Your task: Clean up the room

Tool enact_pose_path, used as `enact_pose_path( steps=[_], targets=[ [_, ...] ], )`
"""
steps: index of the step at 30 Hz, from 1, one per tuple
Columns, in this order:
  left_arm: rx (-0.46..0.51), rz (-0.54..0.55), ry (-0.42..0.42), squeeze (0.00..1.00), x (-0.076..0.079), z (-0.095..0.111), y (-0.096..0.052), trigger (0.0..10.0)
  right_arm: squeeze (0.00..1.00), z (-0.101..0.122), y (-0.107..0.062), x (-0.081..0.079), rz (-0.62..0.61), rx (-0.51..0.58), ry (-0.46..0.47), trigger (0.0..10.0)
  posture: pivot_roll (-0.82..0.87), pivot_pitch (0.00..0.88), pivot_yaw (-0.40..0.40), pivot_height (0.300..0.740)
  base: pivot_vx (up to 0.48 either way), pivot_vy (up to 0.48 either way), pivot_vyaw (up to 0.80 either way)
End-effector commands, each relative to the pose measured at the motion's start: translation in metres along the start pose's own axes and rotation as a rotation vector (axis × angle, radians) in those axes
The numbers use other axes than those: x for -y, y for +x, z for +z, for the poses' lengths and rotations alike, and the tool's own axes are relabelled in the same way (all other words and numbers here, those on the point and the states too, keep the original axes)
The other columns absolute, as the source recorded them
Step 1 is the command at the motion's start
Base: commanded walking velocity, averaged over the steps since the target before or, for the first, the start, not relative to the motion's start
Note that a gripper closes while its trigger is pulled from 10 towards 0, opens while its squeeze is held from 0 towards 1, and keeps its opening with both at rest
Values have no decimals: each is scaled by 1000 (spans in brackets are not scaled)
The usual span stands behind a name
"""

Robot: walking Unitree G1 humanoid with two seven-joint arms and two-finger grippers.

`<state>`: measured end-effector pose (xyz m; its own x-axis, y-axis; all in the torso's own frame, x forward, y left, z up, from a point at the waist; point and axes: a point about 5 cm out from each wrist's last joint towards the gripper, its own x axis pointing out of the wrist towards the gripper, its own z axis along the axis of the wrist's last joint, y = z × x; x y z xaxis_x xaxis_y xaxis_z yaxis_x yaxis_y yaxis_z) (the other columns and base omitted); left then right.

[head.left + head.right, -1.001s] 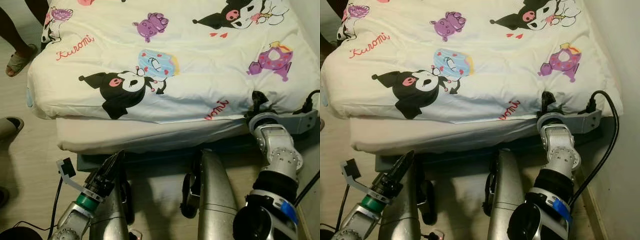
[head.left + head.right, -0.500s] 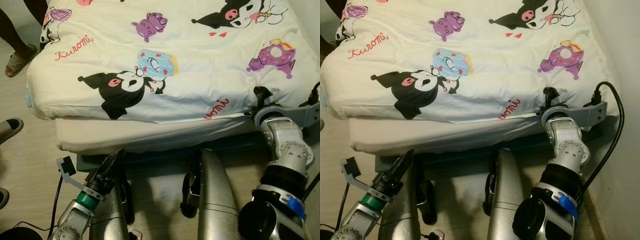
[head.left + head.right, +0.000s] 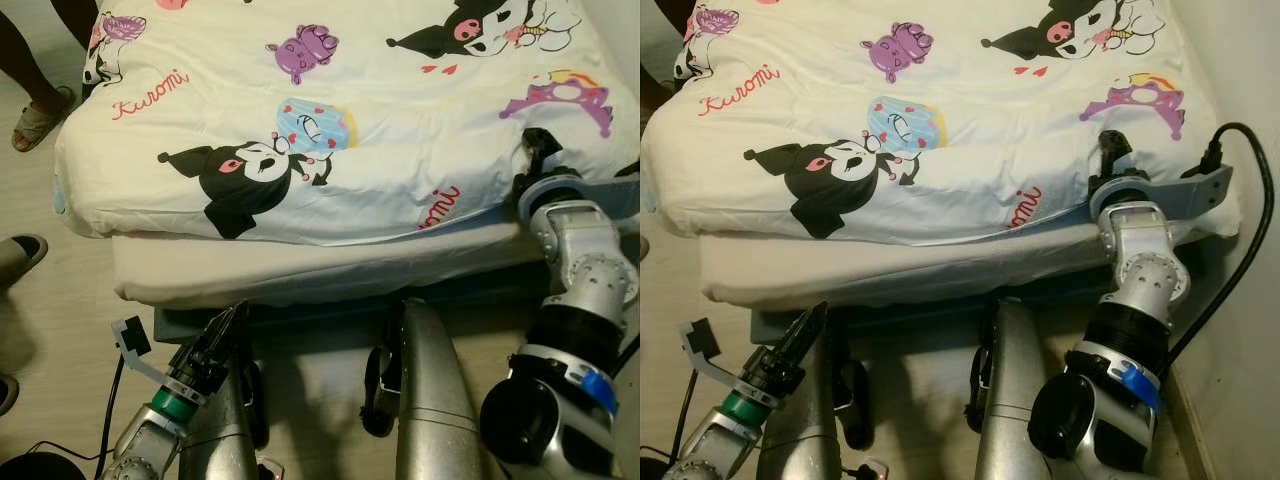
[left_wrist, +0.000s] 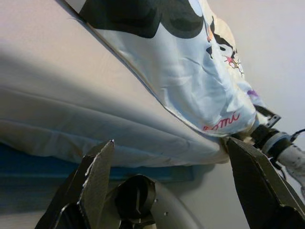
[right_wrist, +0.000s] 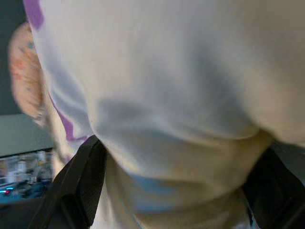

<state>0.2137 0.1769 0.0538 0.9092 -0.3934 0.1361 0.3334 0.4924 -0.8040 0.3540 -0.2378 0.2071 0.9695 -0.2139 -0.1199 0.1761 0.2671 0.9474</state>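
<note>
We are pinching the near edge of the one cartoon-print duvet (image 3: 330, 110) with our right claw (image 3: 533, 152), its fingers pressed onto the cloth. The duvet is lying spread over the mattress (image 3: 300, 270); we judge it soft, light and floppy, best gripped at a hem. Our left claw (image 3: 222, 335), fingers spread, is hanging below the mattress.

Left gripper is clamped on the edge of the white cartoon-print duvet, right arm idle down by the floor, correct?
Sides swapped. The right gripper is clamped on the white cartoon-print duvet edge; the right wrist view shows fabric between its fingers. The left gripper hangs open near the floor, as the left eye view shows.
</note>
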Motion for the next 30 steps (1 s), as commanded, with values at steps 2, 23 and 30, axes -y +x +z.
enact_pose_path(
  steps=[2,23,30],
  targets=[
    [-16,34,-6,0,-4,-1,-13,10000,0,-5,0,30,-84,20,-39,10000,-52,322,135,576,0,0,0],
    [-54,52,13,0,0,8,-26,10000,0,14,20,52,-61,181,-35,0,18,360,191,576,0,0,0],
    [-53,56,24,0,1,11,-27,10000,0,40,22,52,-75,262,-114,0,23,358,196,576,0,0,0]
  ],
)
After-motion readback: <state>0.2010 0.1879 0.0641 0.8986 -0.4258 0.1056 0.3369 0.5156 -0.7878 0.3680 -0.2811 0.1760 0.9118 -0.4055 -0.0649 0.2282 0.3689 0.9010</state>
